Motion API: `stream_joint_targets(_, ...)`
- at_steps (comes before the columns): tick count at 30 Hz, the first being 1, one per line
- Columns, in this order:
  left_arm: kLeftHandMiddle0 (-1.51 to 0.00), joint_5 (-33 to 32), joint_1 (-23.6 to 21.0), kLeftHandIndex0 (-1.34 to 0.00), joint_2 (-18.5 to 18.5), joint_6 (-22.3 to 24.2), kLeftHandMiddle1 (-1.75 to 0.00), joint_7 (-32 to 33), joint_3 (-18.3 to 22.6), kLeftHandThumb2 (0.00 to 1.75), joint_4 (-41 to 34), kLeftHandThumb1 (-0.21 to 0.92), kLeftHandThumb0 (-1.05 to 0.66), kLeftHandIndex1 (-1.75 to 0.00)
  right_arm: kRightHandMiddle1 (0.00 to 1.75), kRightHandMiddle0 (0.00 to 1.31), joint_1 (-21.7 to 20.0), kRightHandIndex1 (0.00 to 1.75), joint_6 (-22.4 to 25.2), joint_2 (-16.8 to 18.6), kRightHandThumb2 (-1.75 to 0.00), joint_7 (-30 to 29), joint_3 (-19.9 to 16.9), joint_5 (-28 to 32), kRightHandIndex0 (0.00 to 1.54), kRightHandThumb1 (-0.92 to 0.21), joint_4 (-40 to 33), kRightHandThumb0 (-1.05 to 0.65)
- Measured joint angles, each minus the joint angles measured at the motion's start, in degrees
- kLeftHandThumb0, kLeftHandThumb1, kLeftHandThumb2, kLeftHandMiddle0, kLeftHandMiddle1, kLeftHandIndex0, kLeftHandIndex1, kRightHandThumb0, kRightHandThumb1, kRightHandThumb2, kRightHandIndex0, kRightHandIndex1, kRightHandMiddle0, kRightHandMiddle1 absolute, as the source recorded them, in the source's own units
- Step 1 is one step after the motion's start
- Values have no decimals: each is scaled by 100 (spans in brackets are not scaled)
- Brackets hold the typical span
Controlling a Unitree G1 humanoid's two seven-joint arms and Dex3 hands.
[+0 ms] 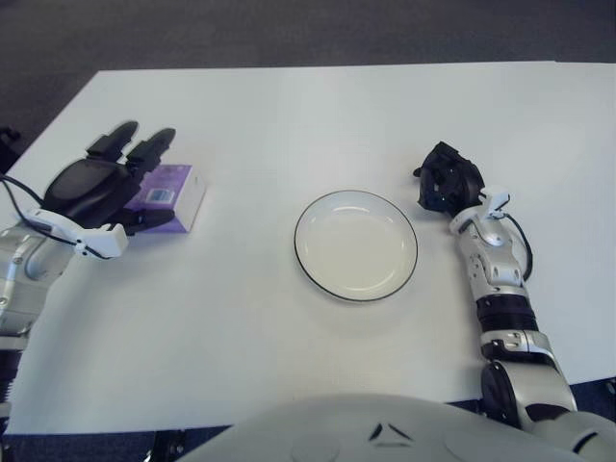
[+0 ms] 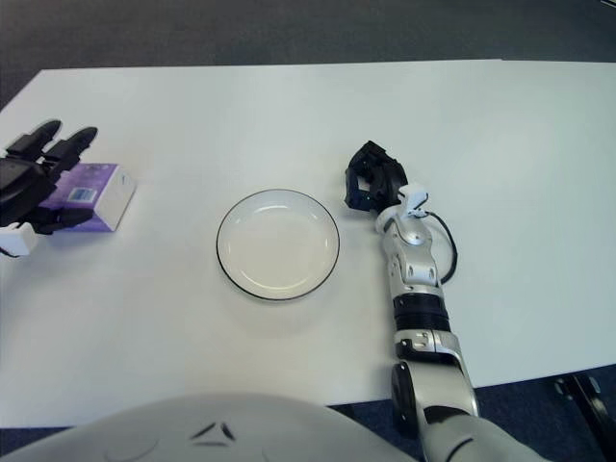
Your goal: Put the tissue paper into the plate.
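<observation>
The white surface was seen spread wide beneath the head camera, and the plate was found near its middle, round, white, dark-rimmed and holding nothing. Out at the plate's nine o'clock, well apart from it, the tissue paper was seen: a purple pack with a white side panel, lying flat on the surface, not in the plate. The left hand was placed over the pack's near-left part, palm downward, its fingers stretched out long and loosely parted toward one to two o'clock above the pack's far edge, with one dark digit angled along the pack's near side. Nothing was seen clasped in it; whether the hand was touching the pack or only hanging just above it could not be settled from these views, though contact looked possible. At the plate's two o'clock, just beside the rim but apart from it, the right hand was shown, its fingers curled tight into a dark knot around nothing. Its forearm was seen running back toward six o'clock, a black cable looped at its outer side.
</observation>
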Motion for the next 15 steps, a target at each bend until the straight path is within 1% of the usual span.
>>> stream_joint_targets(4, 0, -374, -428, 0, 24, -543, 0, -288, -310, 67, 906, 92, -105, 0, 175, 59, -10, 175, 0, 4, -128, 6, 7, 1, 125, -35, -13, -47)
stream_joint_targets(8, 0, -511, -755, 0, 33, -1057, 0, -335, -502, 61, 1736, 92, -105, 0, 175, 59, -4, 175, 5, 10, -128, 8, 5, 6, 125, -35, -18, -47)
stream_joint_targets(15, 0, -635, -1116, 0, 89, -1640, 0, -333, -636, 48, 2350, 92, -105, 0, 175, 59, 14, 175, 22, 4, -128, 7, 0, 6, 125, -35, -39, -47)
